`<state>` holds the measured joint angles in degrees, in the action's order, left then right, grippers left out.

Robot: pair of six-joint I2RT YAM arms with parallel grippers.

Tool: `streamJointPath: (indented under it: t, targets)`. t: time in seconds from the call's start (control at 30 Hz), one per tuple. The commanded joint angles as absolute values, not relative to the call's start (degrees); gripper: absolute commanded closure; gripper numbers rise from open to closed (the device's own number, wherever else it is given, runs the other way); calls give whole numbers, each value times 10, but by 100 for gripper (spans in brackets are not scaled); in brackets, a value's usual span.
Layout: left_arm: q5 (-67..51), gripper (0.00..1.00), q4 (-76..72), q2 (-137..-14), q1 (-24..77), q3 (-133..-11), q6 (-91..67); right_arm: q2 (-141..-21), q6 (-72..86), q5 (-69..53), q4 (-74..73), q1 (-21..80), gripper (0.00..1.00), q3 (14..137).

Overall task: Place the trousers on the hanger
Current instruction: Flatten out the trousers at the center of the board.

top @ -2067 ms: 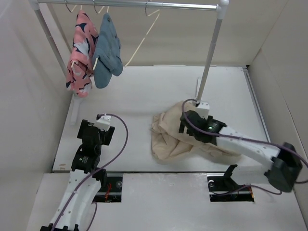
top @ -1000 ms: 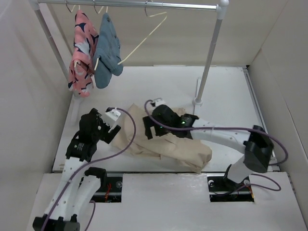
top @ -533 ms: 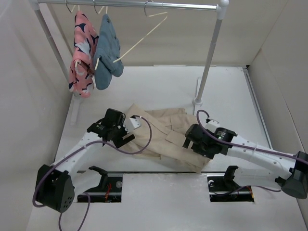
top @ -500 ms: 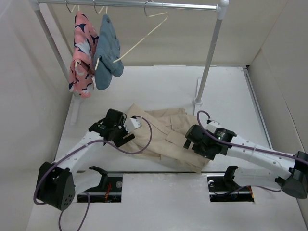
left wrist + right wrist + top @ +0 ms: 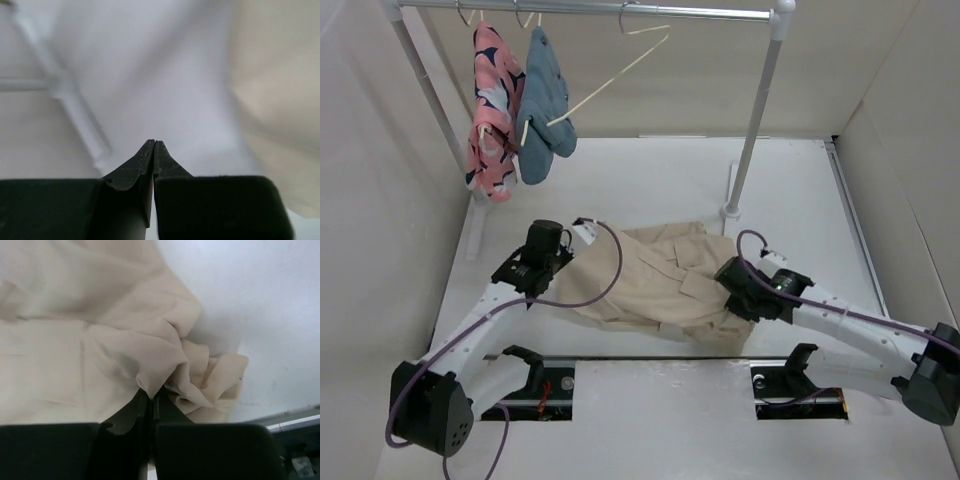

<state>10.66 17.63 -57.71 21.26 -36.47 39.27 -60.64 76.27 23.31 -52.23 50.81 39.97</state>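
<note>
light: bright, even | shadows: soft on desk [image 5: 650,180] | left wrist: blurred, washed-out | right wrist: sharper, dark at 6 o'clock

White arm links [image 5: 470,330]; black joints [image 5: 428,408]; purple cables [image 5: 617,265].

On the table [image 5: 670,180], trousers [image 5: 650,285], seemingly flat

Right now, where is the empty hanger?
From above, the hanger hangs tilted on the rail at the back, just right of the blue garment.
</note>
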Motion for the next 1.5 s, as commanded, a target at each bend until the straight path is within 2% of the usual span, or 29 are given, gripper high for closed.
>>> streamJointPath:
  t: [0.0,0.13,0.27,0.3,0.33,0.43,0.47,0.5,0.57,0.67,0.7,0.8,0.83,0.87,0.9,0.93,0.97,1.0,1.03,1.13,1.23,1.27,1.33,1.47]
  targets:
    - [172,100,134,-522,176,-447,396,-566,640,334,-457,462,100,495]
    - [132,100,205,-527,162,-554,403,-601,476,335,-402,402,100,626]
    - [-9,100,335,-533,177,-584,428,-666,401,317,-387,402,100,753]
    - [-19,74,352,-544,191,-573,419,-677,401,317,-394,402,100,789]
    - [-25,58,362,-558,206,-546,406,-692,396,309,-394,402,100,801]
    - [-47,31,362,-601,279,-495,336,-700,396,240,-346,402,100,802]
    - [-47,27,357,-611,293,-485,321,-707,396,240,-335,402,100,795]
    - [-66,20,349,-620,306,-476,308,-707,403,213,-325,402,100,788]
    - [-75,0,320,-644,330,-453,282,-727,417,186,-305,402,100,759]
    - [-75,0,287,-678,381,-442,270,-765,417,120,-305,402,55,746]
    - [-64,0,260,-704,402,-434,270,-806,405,106,-323,396,36,757]
    - [-26,0,209,-763,431,-420,259,-852,421,117,-417,396,26,789]
    - [-5,0,199,-775,442,-415,259,-840,430,126,-417,396,18,775]
    - [6,2,179,-793,442,-410,254,-802,453,140,-411,390,13,736]
    - [14,9,173,-794,442,-410,254,-776,454,146,-402,383,13,713]
    - [32,23,173,-806,442,-410,254,-748,483,146,-394,373,11,688]
    - [41,64,167,-806,442,-410,247,-720,501,151,-382,358,11,665]
    - [48,91,167,-806,442,-410,247,-691,519,151,-377,325,11,617]
    - [58,100,167,-796,442,-410,247,-633,548,151,-372,308,12,594]
    - [96,100,183,-756,420,-410,248,-541,567,157,-341,247,16,526]
    - [143,100,206,-673,394,-417,276,-525,572,135,-322,199,16,504]
    - [152,100,224,-626,394,-422,286,-547,563,128,-312,190,16,504]
    - [171,100,245,-583,388,-422,301,-584,548,86,-289,171,7,504]
    - [194,100,311,-535,362,-455,307,-663,541,53,-272,135,4,519]
